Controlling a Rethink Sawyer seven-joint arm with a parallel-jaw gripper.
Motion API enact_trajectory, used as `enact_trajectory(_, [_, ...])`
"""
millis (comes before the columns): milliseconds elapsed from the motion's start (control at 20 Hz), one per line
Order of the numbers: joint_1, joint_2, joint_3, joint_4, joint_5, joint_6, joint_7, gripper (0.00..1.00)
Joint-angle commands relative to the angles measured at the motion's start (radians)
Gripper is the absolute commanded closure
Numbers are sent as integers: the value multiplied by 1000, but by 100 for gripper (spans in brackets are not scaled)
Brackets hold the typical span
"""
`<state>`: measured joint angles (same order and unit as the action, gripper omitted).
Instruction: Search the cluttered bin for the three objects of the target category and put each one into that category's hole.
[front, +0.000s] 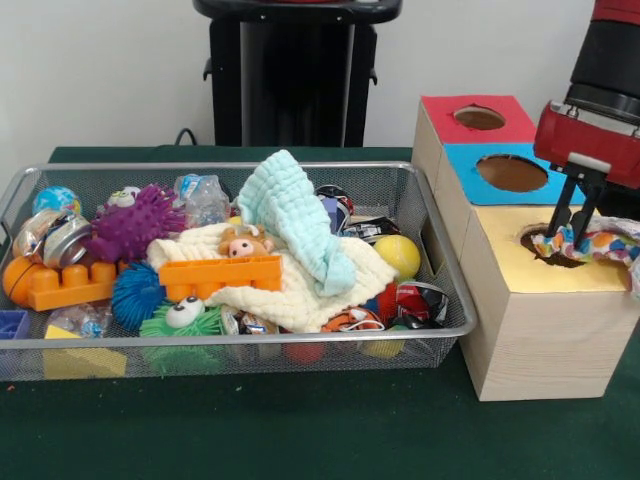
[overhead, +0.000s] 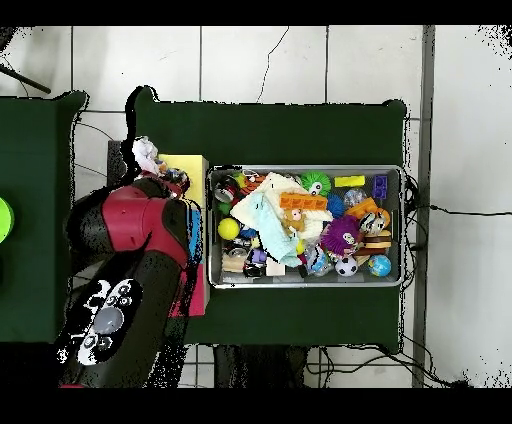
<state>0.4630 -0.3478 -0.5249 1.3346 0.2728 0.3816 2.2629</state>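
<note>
Green bench (front: 300, 430) carries the mesh bin (front: 445, 335) at left, heaped with toys and pale cloths (front: 300, 225). Right of it, over the yellow box's (front: 545, 320) hole, the jaws (front: 574, 222) are clamped on a blotched wrapper (front: 598, 245) draped across the hole's rim. No writing is legible.

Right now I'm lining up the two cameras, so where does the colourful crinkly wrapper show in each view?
Front view: the wrapper lies at the right edge, over the hole of the yellow-topped box, at the tips of the gripper.
Overhead view: the wrapper sits upper left, beyond the yellow-topped box, left of the wire basket.
Shared landmark: the orange brick, in the basket's middle.
</note>
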Motion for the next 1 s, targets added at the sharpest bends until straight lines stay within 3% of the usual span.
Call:
enact_trajectory(50, [6, 86, 63, 86, 67, -39, 279, 100])
enact_trajectory(300, [-5, 107, 95, 125, 106, -168, 300, 100])
enact_trajectory(1000, [-33, 115, 130, 188, 109, -254, 212, 100])
